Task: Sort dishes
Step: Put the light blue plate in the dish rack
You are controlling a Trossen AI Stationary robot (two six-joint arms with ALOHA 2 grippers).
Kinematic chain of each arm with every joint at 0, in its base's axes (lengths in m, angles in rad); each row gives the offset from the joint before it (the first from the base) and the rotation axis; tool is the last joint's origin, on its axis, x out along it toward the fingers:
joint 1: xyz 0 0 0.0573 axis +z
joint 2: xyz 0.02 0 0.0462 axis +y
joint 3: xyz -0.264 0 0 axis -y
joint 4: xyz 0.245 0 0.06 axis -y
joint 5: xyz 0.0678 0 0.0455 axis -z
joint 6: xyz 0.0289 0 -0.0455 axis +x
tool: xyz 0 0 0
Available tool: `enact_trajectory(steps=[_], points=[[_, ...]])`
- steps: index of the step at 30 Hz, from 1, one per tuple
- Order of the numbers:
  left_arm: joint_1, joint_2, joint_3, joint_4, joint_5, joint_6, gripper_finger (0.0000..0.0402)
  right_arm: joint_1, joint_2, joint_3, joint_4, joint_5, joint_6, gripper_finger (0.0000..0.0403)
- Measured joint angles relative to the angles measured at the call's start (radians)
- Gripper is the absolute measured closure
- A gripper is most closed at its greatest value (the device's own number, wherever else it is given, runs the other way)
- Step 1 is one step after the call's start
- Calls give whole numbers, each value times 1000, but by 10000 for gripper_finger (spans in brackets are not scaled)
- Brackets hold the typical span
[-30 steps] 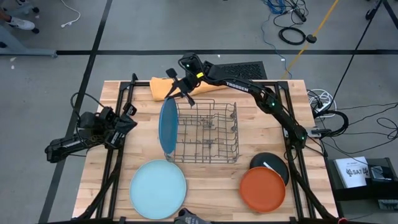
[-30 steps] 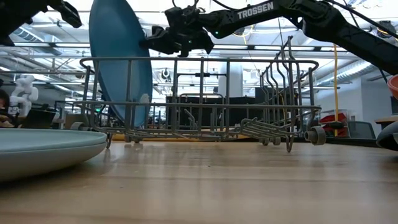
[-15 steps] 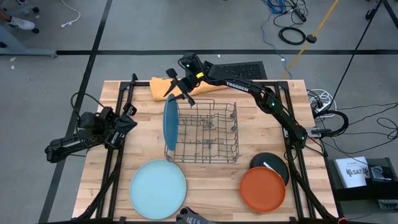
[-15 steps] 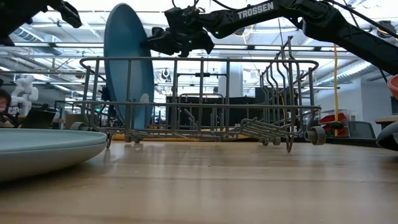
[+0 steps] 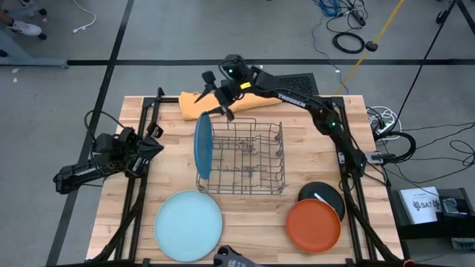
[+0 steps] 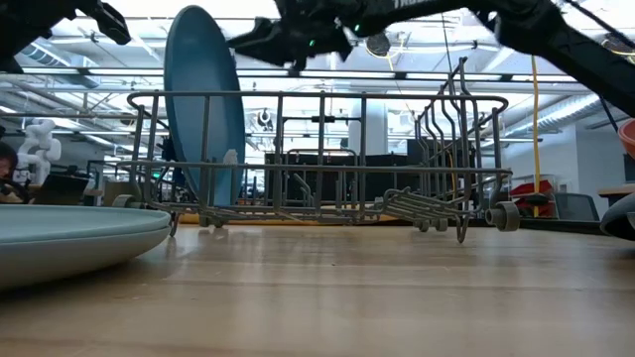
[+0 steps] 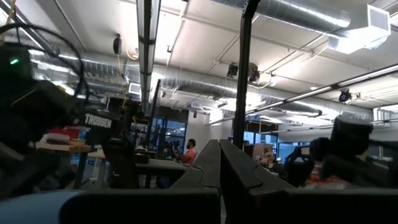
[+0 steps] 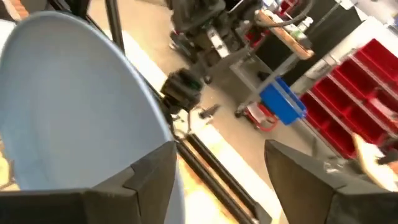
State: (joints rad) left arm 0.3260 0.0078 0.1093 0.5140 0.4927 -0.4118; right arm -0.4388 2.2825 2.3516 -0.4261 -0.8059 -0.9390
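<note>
Having let go, the right gripper (image 5: 213, 94) is lifting open from the blue plate (image 5: 202, 144), now standing upright in the rack (image 5: 245, 157); the closed left gripper (image 5: 152, 140) is waiting near the counter's left edge.

The blue plate (image 5: 202, 146) stands on edge at the left end of the grey wire dish rack (image 5: 249, 158). In front of the rack lie a light blue plate (image 5: 188, 225) and an orange plate (image 5: 313, 225), the orange one overlapping a black plate (image 5: 324, 194) with a white stripe. Behind the rack lies a folded orange cloth (image 5: 193, 104). The tabletop (image 5: 252, 222) is pale wood.
</note>
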Motion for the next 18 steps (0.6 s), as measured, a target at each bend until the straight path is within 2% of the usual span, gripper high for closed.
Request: enact_trajectory(steps=[10, 14, 18], points=[[0, 0, 0, 1, 0, 0, 401, 50, -207, 2, -274, 205, -32, 169], [0, 0, 0, 1, 0, 4, 401, 122, -268, 2, -401, 347, 26, 169], [0, 0, 0, 2, 0, 5, 401, 241, -298, 2, -519, 509, 84, 173]])
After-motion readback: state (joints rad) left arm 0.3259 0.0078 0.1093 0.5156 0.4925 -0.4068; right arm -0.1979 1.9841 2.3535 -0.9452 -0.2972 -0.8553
